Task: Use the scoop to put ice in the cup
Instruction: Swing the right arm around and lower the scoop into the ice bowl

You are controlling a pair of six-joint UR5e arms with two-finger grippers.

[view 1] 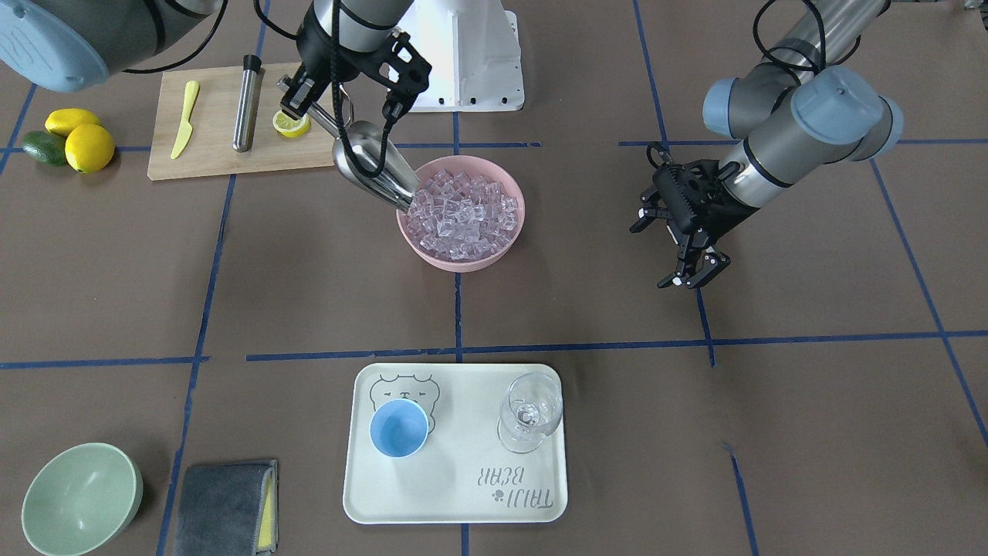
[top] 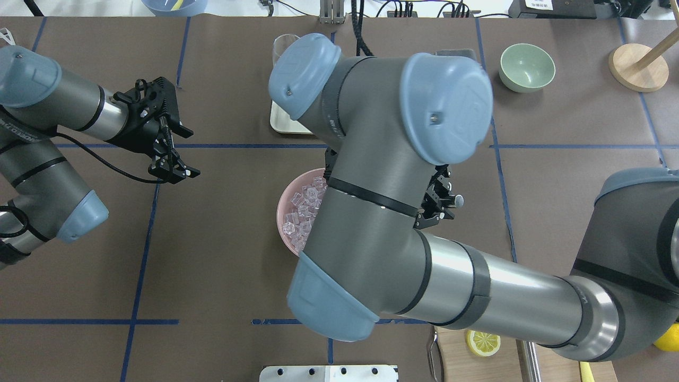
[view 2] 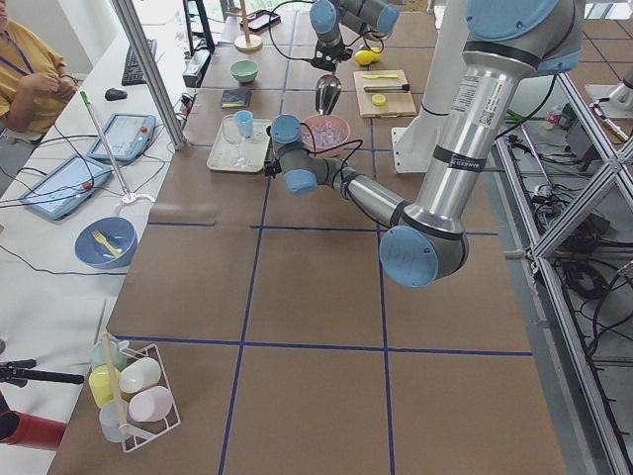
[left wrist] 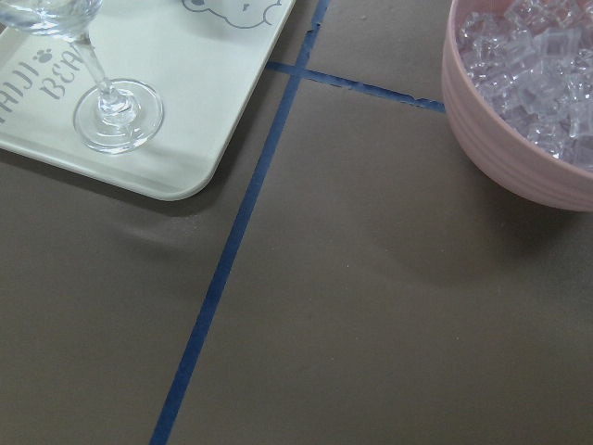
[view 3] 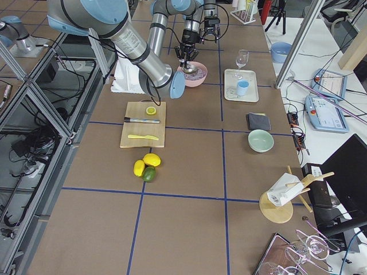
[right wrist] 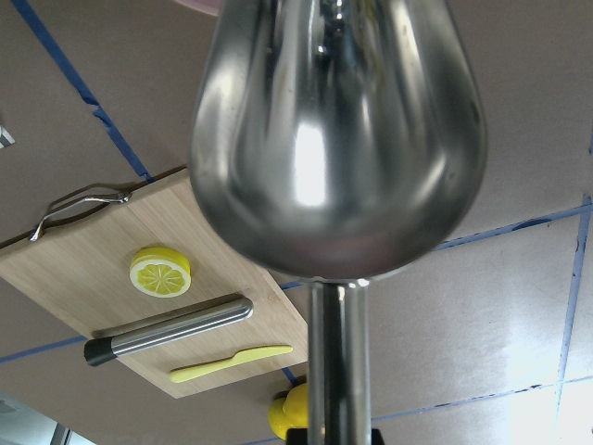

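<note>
Ice point(view 1: 463, 216) filled the pink bowl point(view 1: 463, 264); the scoop point(view 1: 374, 166), its handle pinched in the right pincer point(view 1: 302, 104), was held above the bowl's rim. The left pincer point(view 1: 695, 276) hung spread. The cup point(view 1: 399, 429) stood on the tray point(view 1: 455, 498).

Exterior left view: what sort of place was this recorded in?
Probably a robotics lab staged as a drinks counter: a brown table gridded with blue tape, an operator's bench with teach pendants, and a pink bowl of ice near a cutting board.

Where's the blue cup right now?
Front-facing view: the light-blue cup stands on the left half of the cream tray, beside the stemmed glass, nearer the camera than the pink bowl.
</note>
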